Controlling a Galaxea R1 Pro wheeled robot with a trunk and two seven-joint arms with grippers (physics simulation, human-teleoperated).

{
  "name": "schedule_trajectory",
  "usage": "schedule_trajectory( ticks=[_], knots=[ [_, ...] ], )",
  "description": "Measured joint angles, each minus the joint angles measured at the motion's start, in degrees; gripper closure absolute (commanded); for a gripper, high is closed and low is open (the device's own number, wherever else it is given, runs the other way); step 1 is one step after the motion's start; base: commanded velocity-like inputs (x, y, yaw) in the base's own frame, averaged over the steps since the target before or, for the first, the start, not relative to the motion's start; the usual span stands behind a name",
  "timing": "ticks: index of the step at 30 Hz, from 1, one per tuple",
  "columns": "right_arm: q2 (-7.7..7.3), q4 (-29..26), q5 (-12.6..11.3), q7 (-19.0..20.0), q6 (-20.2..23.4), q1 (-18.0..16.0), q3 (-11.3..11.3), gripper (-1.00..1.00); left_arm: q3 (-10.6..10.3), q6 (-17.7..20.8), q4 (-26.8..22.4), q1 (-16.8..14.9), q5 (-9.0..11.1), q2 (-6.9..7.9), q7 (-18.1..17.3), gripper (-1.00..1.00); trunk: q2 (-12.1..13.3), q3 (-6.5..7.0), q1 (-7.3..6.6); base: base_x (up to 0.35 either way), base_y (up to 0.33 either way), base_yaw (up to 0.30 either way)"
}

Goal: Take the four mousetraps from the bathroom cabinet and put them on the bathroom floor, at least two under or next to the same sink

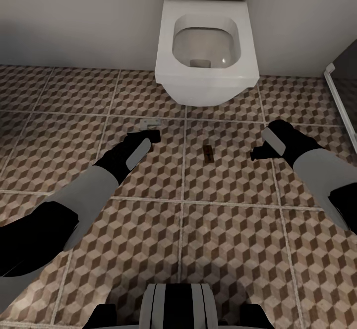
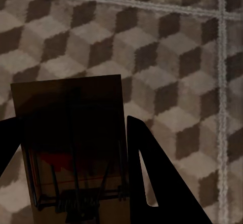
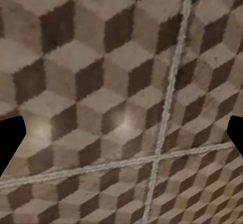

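Before the toilet (image 1: 206,46), on the bathroom floor (image 1: 233,239), one mousetrap (image 1: 208,153) already lies flat, between the two arms. A pale trap-like piece (image 1: 148,123) lies just beyond the left gripper (image 1: 148,138); what it is cannot be told. Left jaws: clamped on a second mousetrap (image 2: 71,143), its board standing between the dark fingers (image 2: 157,183) above the tiles. Right gripper (image 1: 259,153): jaws apart and empty, tips at the frame edges of its wrist view, well clear of the lying trap. Step in hand, by judgement: placing the held trap. Next move calls for lowering to the tile, then parting the jaws.
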Motion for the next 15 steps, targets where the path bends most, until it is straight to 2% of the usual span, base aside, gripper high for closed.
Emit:
schedule_trajectory(
  ticks=[15],
  knots=[
    [-0.15,-0.1,0.0,0.0,0.0,0.0,-0.1,-1.0,-0.1,-0.3,0.0,0.0,0.0,0.0,0.0,1.0,0.0,0.0,0.0,-0.002,-0.063,0.0]
  ],
)
